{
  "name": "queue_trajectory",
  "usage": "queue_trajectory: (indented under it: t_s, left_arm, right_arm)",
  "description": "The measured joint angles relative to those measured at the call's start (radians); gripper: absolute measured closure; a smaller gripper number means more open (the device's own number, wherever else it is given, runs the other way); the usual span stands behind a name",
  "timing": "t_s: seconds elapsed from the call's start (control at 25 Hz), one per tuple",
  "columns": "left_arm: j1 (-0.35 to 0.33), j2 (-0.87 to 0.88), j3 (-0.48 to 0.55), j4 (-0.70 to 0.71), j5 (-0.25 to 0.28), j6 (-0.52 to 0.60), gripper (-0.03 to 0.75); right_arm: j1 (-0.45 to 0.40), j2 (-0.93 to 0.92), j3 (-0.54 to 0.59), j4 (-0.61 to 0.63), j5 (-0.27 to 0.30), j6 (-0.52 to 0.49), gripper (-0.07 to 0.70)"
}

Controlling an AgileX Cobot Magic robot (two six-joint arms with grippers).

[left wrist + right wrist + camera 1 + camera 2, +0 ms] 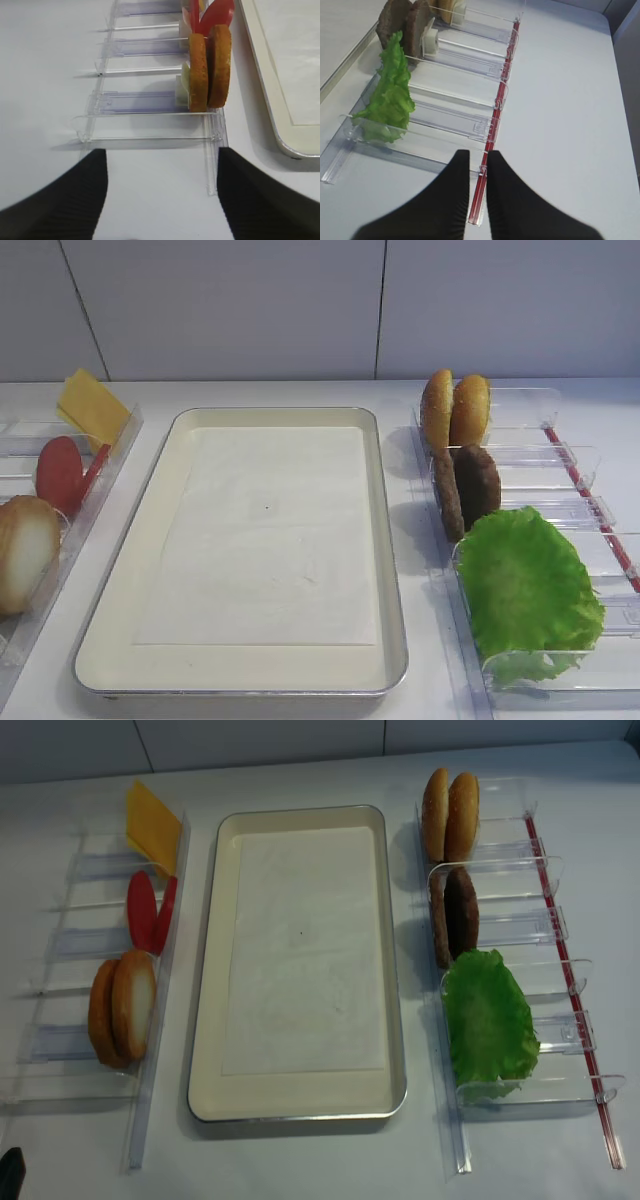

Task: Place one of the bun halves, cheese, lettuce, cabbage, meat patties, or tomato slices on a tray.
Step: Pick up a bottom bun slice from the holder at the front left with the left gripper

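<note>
The bench (320, 1160) carries everything, and the tray (205, 1020) lies in its middle, ahead of both pincers and between them, its paper liner bare: nothing of the task is placed yet. In my judgement the step in hand is choosing and reaching for a first piece, and the bun halves suit the left arm best.

To the right pincer's (478, 165) far left stands the lettuce (390, 95), upright in the near compartment of the right-hand clear bin (465, 122). Beyond it in the same bin stand the meat patties (402, 25) on edge. That pincer hangs low over the bench at the bin's near end, its jaws drawn narrow, almost together, holding nothing.

The left pincer (162, 165) stands wide, holding nothing, back from the near end of the left clear bin (150, 105). Straight ahead and a little to its right, two bun halves (210, 67) stand on edge, pressed together in the nearest filled compartment, with the tomato slices (217, 12) behind them; the tray's rim runs to the right. The cheese (152, 820) leans at the bin's far end.

To do this well, the left pincer should come down over the buns, keep its jaws wide, and straddle only one half, closing across its flat faces. A grip on both would drag the pair. Lift straight up to clear the divider, then swing right over the tray and set it flat.
</note>
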State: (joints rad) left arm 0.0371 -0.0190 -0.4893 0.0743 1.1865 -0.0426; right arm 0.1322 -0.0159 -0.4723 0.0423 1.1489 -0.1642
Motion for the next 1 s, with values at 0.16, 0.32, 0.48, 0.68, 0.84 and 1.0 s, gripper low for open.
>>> queue_trajectory:
  t_s: [0.16,0.32,0.48,0.68,0.84,1.0]
  left_arm:
    - [0.000,0.000,0.000,0.000,0.000,0.000,0.243]
    - [0.000,0.000,0.000,0.000,0.000,0.000,0.243]
    - [0.000,0.000,0.000,0.000,0.000,0.000,0.243]
    - [0.000,0.000,0.000,0.000,0.000,0.000,0.243]
    - [0.000,0.000,0.000,0.000,0.000,0.000,0.243]
    - [0.000,0.000,0.000,-0.013,-0.002,0.036,0.243]
  right_arm:
    - [0.000,0.000,0.000,0.000,0.000,0.000,0.490]
    - [0.000,0.000,0.000,0.000,0.000,0.000,0.490]
    - [0.000,0.000,0.000,0.000,0.000,0.000,0.484]
    - [0.000,0.000,0.000,0.000,0.000,0.000,0.331]
    - [0.000,0.000,0.000,0.000,0.000,0.000,0.148]
    - [0.000,0.000,0.000,0.000,0.000,0.000,0.125]
